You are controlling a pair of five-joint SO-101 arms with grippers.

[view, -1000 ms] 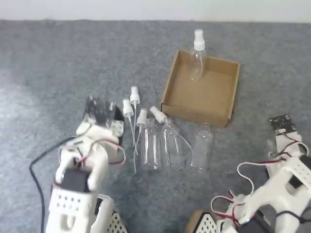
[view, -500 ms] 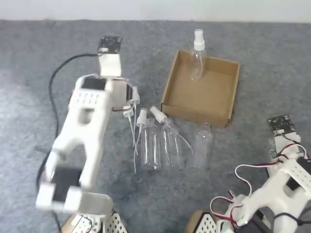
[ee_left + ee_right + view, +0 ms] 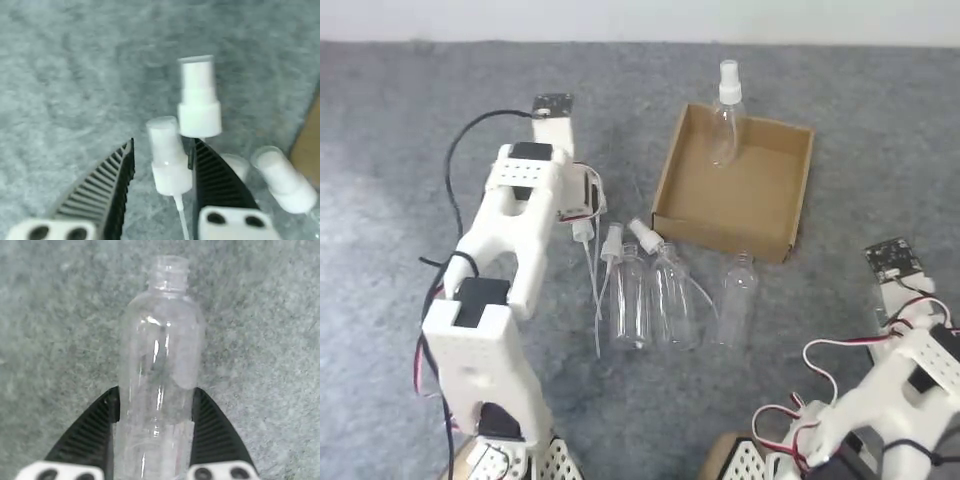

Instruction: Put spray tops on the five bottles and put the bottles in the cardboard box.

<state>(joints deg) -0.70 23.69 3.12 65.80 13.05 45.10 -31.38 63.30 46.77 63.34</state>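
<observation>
A grey carpet (image 3: 400, 150) covers the table, its nap rough and mottled. A pale wall (image 3: 620, 18) shows as a strip along the far edge.

The left gripper (image 3: 163, 147) hangs low over the carpet with its jaws parted about halfway. A spray top (image 3: 167, 160) lies between them, close to one jaw; I cannot tell whether it touches. A second top (image 3: 199, 100) lies just beyond, and two more tops (image 3: 285, 177) lie off to the side, nearer the box.

The right gripper (image 3: 155, 394) is closed on a bare bottle (image 3: 160, 350), one jaw pressed to each side of its body and its open neck pointing away from the wrist. It is at the near right of the table; whether the bottle rests on the carpet or is lifted, I cannot tell.

The box (image 3: 665, 190) sits on the carpet toward the far side, with a capped bottle (image 3: 725, 125) at its far wall. Three bottles (image 3: 672, 300) lie side by side on the carpet just in front of the box, between the arms
</observation>
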